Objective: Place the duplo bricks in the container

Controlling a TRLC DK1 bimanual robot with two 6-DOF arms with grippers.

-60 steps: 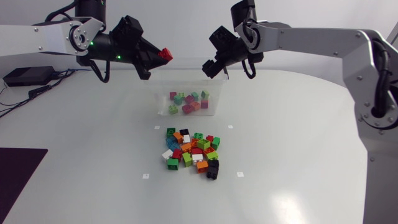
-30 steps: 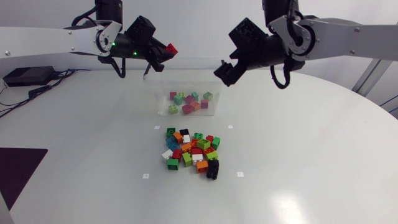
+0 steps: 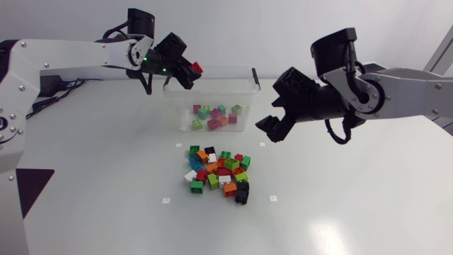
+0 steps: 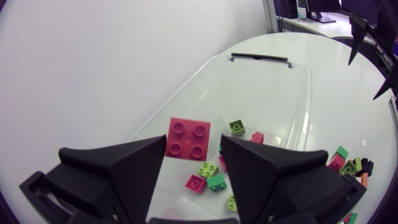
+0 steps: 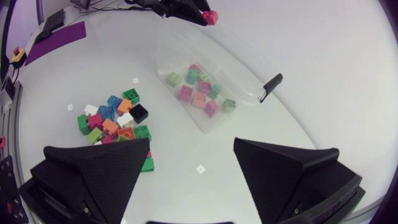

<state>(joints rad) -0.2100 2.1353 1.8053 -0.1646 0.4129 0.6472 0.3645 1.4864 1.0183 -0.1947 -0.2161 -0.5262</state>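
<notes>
My left gripper grips a red brick over the container. Several lie inside; the bigger pile waits mid-worktop, my right gripper wide, empty.

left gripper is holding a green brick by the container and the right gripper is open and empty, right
Not green: the left wrist view shows the left gripper holding a red brick by the container; the right gripper is open and empty.

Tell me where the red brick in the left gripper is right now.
In the head view, on the left side, the red brick is clamped between the fingers of the left gripper, above the left end of the clear container and not yet dropped in.
</notes>
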